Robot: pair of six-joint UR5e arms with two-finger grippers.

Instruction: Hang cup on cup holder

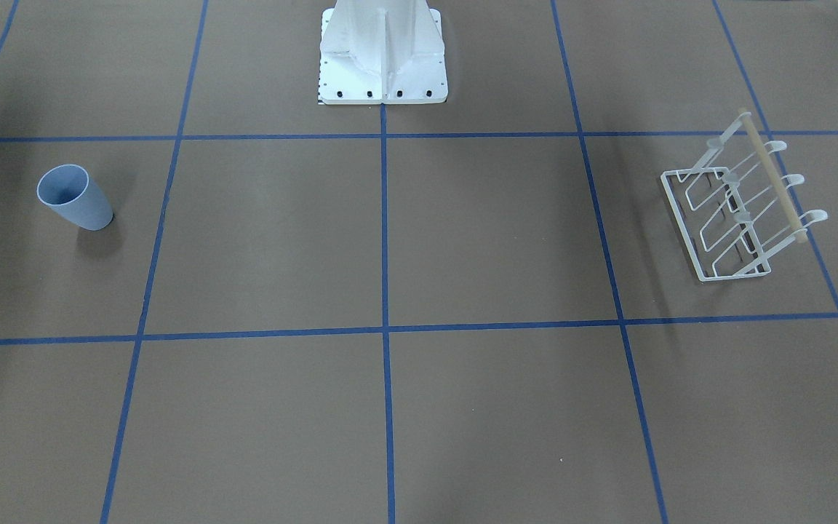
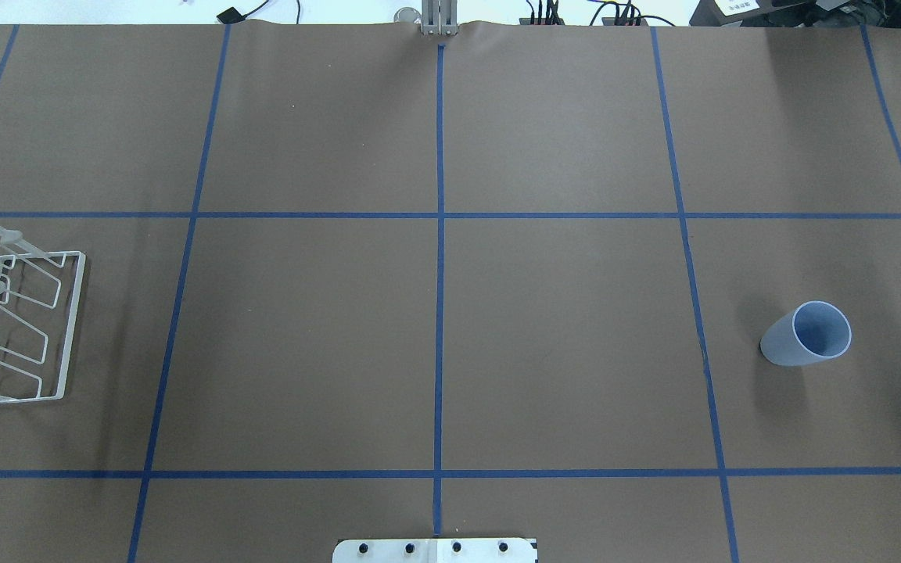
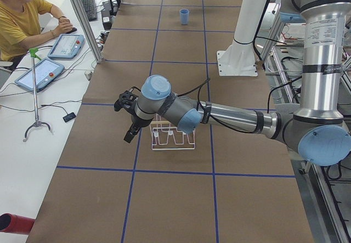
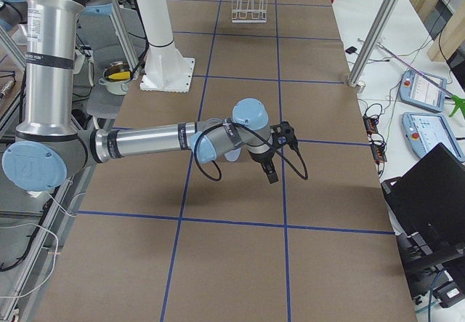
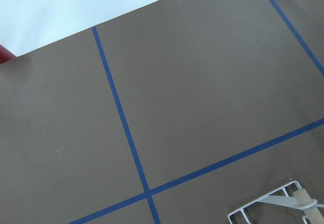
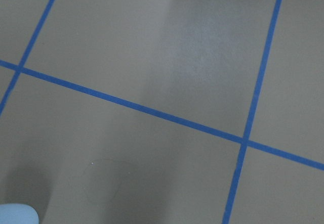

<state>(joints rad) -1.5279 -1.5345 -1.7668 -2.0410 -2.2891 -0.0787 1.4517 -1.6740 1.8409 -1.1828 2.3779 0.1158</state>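
The light-blue cup [image 1: 75, 198] stands upright, mouth up, on the brown table; it also shows in the overhead view [image 2: 806, 334] at the right, far off in the exterior left view [image 3: 184, 16], and as a sliver in the right wrist view [image 6: 17, 215]. The white wire cup holder [image 1: 739, 204] with its wooden rod stands empty at the other end [image 2: 12, 328] [image 3: 173, 139] [image 4: 250, 6]; one corner shows in the left wrist view [image 5: 283, 209]. My left gripper [image 3: 130, 130] hovers beside the holder. My right gripper [image 4: 270, 173] hovers near the cup. I cannot tell whether either is open or shut.
The white robot pedestal [image 1: 382, 51] stands at the middle of the table's robot side. Blue tape lines grid the table. An operator [image 3: 22, 18] sits by teach pendants [image 3: 66, 45] on a side table along the far edge.
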